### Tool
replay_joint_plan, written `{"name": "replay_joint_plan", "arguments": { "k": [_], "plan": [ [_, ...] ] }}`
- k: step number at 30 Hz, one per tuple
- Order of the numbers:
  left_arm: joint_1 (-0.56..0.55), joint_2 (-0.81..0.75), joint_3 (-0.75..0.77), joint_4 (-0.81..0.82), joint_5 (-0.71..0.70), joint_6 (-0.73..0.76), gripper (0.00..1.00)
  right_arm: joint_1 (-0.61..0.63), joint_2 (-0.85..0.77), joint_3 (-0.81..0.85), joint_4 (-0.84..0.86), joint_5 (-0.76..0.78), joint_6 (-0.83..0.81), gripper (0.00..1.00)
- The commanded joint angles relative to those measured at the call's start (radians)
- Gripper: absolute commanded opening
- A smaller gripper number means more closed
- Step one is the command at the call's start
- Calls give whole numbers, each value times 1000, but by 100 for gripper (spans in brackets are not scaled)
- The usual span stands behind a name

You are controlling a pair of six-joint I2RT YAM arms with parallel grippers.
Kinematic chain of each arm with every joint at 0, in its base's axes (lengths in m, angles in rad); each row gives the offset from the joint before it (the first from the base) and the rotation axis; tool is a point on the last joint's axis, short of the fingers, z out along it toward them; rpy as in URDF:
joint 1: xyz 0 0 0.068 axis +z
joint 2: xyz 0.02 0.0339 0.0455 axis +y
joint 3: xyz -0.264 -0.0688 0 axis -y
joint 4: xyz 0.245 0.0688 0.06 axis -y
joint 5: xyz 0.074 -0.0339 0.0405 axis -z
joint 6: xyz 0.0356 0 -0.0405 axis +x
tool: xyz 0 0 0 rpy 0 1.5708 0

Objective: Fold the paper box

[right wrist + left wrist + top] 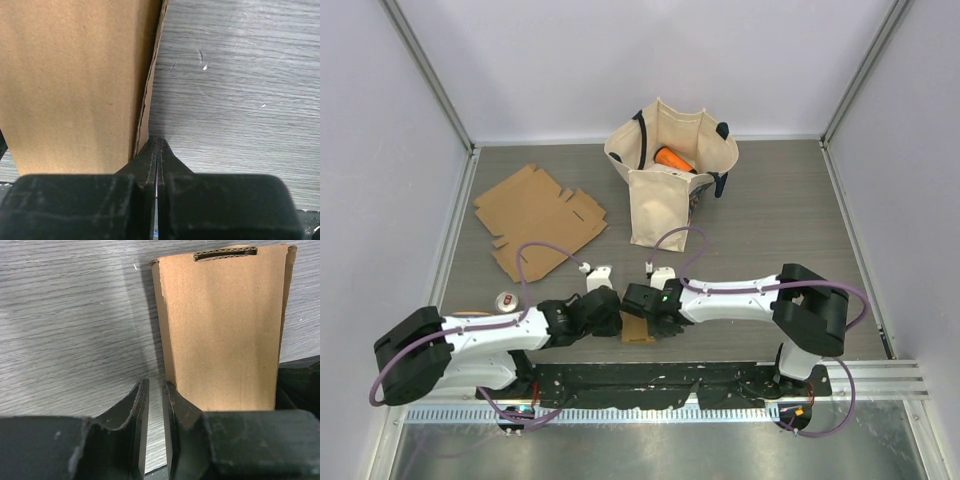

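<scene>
The paper box (638, 330) lies at the near middle of the desk (770, 250), wedged between the two arms, so neither is clearly nearer. In the left wrist view its panel (225, 330) sits just right of the left gripper (156, 385), long axis running away along the fingers. A slot is cut at the far end. That gripper is parted by only a thin slit and holds nothing, its right finger against the panel's left edge.

The right gripper (158, 141) is pressed fully closed on nothing, and the box (70, 85) lies just to its left. The material is plain brown corrugated board, matte, with a raw fluted edge. It looks stiff enough to crease only along its scores.
</scene>
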Motion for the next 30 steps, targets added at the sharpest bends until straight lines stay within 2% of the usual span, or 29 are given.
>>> {"name": "replay_joint_plan", "arguments": {
  "k": [1, 3, 8, 10, 11, 12, 16, 19, 20, 21, 22, 23, 25, 27, 30],
  "plan": [
    [-69, -73, 12, 180, 69, -47, 25, 16, 8, 0, 191, 61, 13, 3],
    [-69, -125, 0, 139, 36, -53, 27, -1, -77, -53, 241, 42, -25, 7],
    [-32, -254, -55, 37, -49, -40, 40, -149, -309, -254, 416, -111, -162, 21],
    [26, -280, -54, 5, -26, -24, 43, -198, -401, -305, 420, -160, -204, 28],
    [49, -284, -51, -4, 1, -6, 45, -246, -424, -314, 407, -169, -247, 40],
    [69, -281, -48, -3, 20, 2, 48, -266, -446, -328, 386, -192, -266, 45],
    [152, -245, 1, -19, 57, 42, 52, -378, -501, -337, 347, -246, -359, 48],
    [185, -198, 15, 35, 67, 46, 57, -471, -500, -369, 454, -443, -369, 49],
    [196, -182, 12, 69, 89, 52, 58, -499, -497, -385, 567, -503, -341, 52],
    [219, -164, 9, 147, 148, 56, 62, -501, -495, -421, 626, -551, -323, 58],
    [231, -114, 9, 172, 187, 57, 63, -501, -495, -438, 674, -592, -305, 70],
    [242, -89, 11, 218, 219, 54, 64, -501, -489, -458, 776, -610, -280, 73],
    [250, -35, 24, 264, 287, 39, 62, -502, -463, -498, 830, -628, -240, 74],
    [251, 32, 18, 321, 325, 25, 56, -498, -413, -508, 876, -650, -216, 72],
    [251, 89, 14, 370, 344, 14, 50, -492, -365, -523, 941, -640, -194, 59]
  ]
}}
